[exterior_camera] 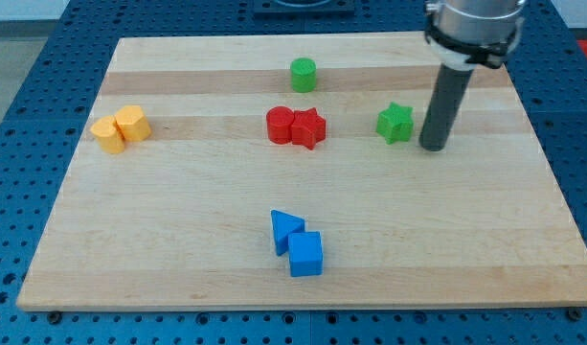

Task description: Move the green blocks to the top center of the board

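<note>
My tip (433,146) sits just right of the green star (395,123), not touching it, while the green cylinder (304,74) stands near the surface's (178,240) top middle, and there is no gripper to see.

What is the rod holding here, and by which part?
Nothing is held. My tip rests on the board just to the view's right of the green star, apart from it.

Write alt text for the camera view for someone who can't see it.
My tip rests just right of the green star on the wooden board; a green cylinder sits top center. Red blocks sit mid-board, yellow blocks left, blue blocks below.
</note>
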Available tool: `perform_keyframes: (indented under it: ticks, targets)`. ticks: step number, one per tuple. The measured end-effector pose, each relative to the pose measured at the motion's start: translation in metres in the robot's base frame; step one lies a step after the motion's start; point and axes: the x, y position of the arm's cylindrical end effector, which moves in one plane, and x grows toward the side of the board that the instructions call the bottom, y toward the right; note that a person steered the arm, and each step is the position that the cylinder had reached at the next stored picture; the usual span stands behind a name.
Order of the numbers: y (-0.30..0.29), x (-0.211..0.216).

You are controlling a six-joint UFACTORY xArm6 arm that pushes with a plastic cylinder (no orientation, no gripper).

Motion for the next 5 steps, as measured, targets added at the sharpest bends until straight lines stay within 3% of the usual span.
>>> perform_keyframes:
  ticks: [2, 3, 4, 5]
  targets:
    - [-0.018, -0.050]
    - [0.013, -0.049]
    - [0.036, -0.013]
    - [0.010, 0.009]
